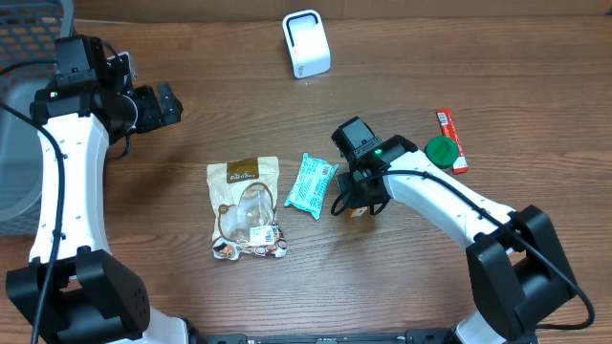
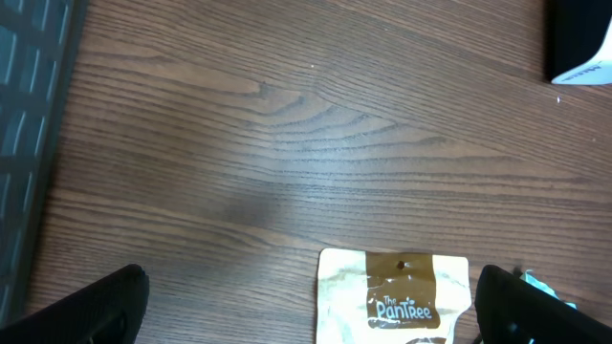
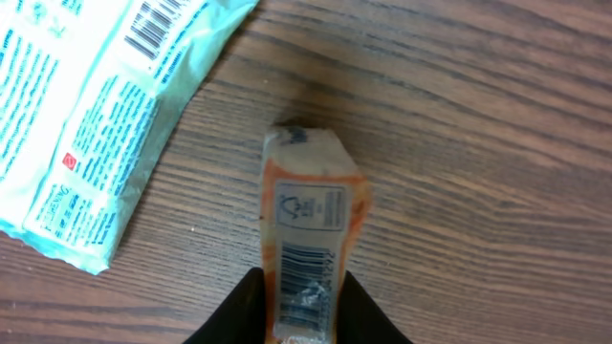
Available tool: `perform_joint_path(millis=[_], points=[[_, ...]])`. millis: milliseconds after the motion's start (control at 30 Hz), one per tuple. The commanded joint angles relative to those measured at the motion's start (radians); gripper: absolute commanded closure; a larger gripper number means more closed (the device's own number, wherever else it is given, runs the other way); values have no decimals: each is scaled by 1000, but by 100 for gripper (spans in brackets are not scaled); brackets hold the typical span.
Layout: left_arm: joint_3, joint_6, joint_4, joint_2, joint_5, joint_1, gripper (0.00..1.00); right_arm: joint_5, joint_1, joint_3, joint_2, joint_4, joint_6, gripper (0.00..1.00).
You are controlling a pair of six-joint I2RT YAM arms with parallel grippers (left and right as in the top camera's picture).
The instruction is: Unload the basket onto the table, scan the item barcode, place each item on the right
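- The brown wood-grain table (image 1: 497, 57) carries everything. Bare wood lies between the right arm and the far edge, so I judge the carry itself to be unobstructed.
- The grey mesh basket (image 1: 29, 38) sits at the left edge, well apart from the work.
- The cream-and-brown snack bag (image 1: 246, 205) with a clear window lies flat left of centre, beyond the likely route.
- The left gripper (image 1: 163, 103) hovers near the basket, its jaws wide apart and empty. It threatens nothing.
- The white boxy scanner (image 1: 306, 43) stands at the far edge, well apart from the item. The barcode faces up towards the wrist camera, so without a turn of the wrist the scan may fail.
- The teal plastic packet (image 3: 86, 124) lies just beside the item. A low or sideways lift could drag it.
- The red stick packet (image 1: 452, 140) and the green round lid (image 1: 441, 150) sit together outside the right arm, clear of any swing towards the scanner.
- The small orange-edged sachet (image 3: 311, 239), the task's thing, lies near the table's centre. The right gripper (image 3: 304, 311) is clamped on its near end.
- The fingers pinch right at the barcode and may hide its bars. The limp wrapper could also fold or slip, since only one end is held.
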Motion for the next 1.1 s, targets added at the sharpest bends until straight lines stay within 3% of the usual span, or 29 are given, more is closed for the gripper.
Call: perform_joint_path(millis=[0,67,233,400,500,600,633,700,733,967,1000,1067], points=[[3,-9,1,0,-6,-2,0,7,1,2,4,6,1,76],[3,-9,1,0,-6,-2,0,7,1,2,4,6,1,59],[2,-9,0,0,-6,-2,0,7,1,2,4,19,1,45],[3,-9,1,0,-6,-2,0,7,1,2,4,65,1,47],[3,-9,0,0,-6,-2,0,7,1,2,4,83,1,66],[2,-9,1,0,-6,-2,0,7,1,2,4,85,0,67],[2,-9,1,0,-6,-2,0,7,1,2,4,85,1,64],[3,-9,0,0,-6,-2,0,7,1,2,4,85,0,45],[2,-9,1,0,-6,-2,0,7,1,5,3,85,1,41],[2,-9,1,0,-6,-2,0,-2,-29,135,-66,25,31,30],[2,-9,1,0,-6,-2,0,-5,-35,159,-78,5,38,23],[3,-9,1,0,-6,-2,0,-5,-49,201,-98,-32,53,0]])
